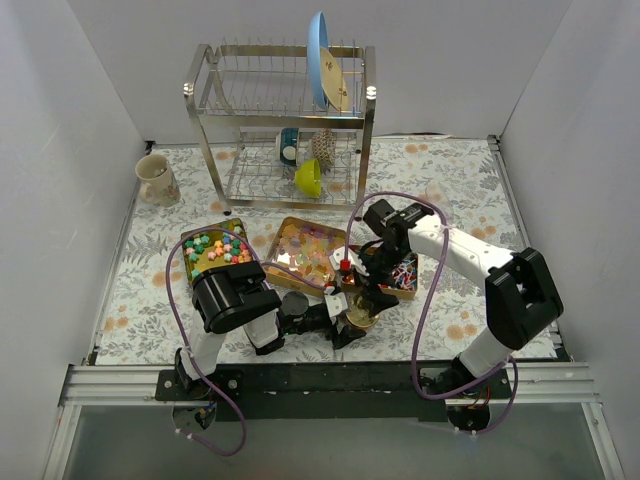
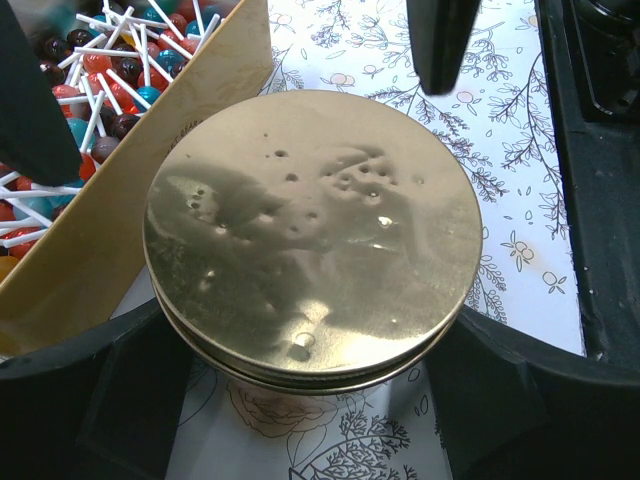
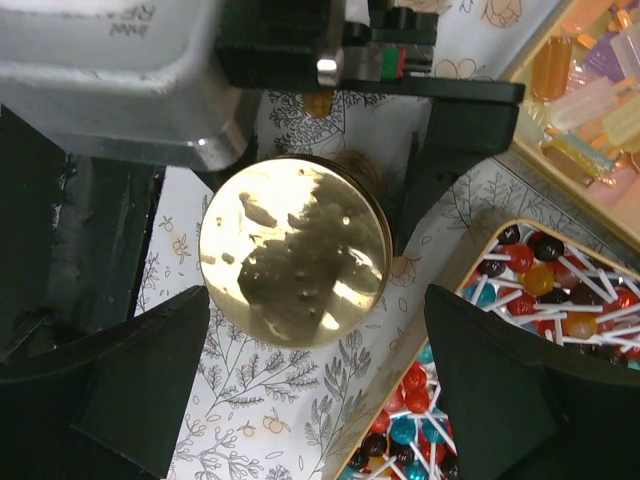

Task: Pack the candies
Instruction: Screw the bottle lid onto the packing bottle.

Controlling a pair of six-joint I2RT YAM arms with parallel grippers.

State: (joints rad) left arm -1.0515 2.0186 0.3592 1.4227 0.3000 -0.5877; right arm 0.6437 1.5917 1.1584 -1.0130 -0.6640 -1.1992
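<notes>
Across the middle of the table, the candies point(image 1: 215, 248) lie sorted in three open trays. I take the jar point(image 2: 265, 408) as my centre on the overhead camera. The multicoloured pieces point(image 1: 228, 256) fill the left tray point(image 1: 184, 245) at ten o'clock. The orange, yellow and purple bars sit in the middle tray point(image 1: 285, 222) at eleven. The stick candies point(image 2: 110, 70) are red, blue and dark heads on white sticks. They lie heaped in the right tray point(image 2: 130, 230) at one o'clock, its gold wall just beside the jar.

The jar stands upright on the floral cloth point(image 1: 470, 180) with the round gold lid point(image 2: 315, 235) on top, dented and shiny.

My left gripper point(image 1: 352, 322) reaches in low from nine o'clock. Its jaws are spread wide but pressed against the jar on both sides just under the lid's rim, so I read that as a grip on the jar. My right gripper point(image 3: 318, 300) hangs over the lid, the arm arching in from one o'clock. It is spread wide with a finger either side of the lid, clear of it and holding nothing.

Further out, a dish rack point(image 1: 285, 120) stands at twelve o'clock by the back wall. A blue plate point(image 1: 320, 60) is upright on its top shelf, and a yellow-green bowl point(image 1: 309, 177) is tipped on the lower one. A cup point(image 1: 157, 180) is at ten o'clock near the left wall.
</notes>
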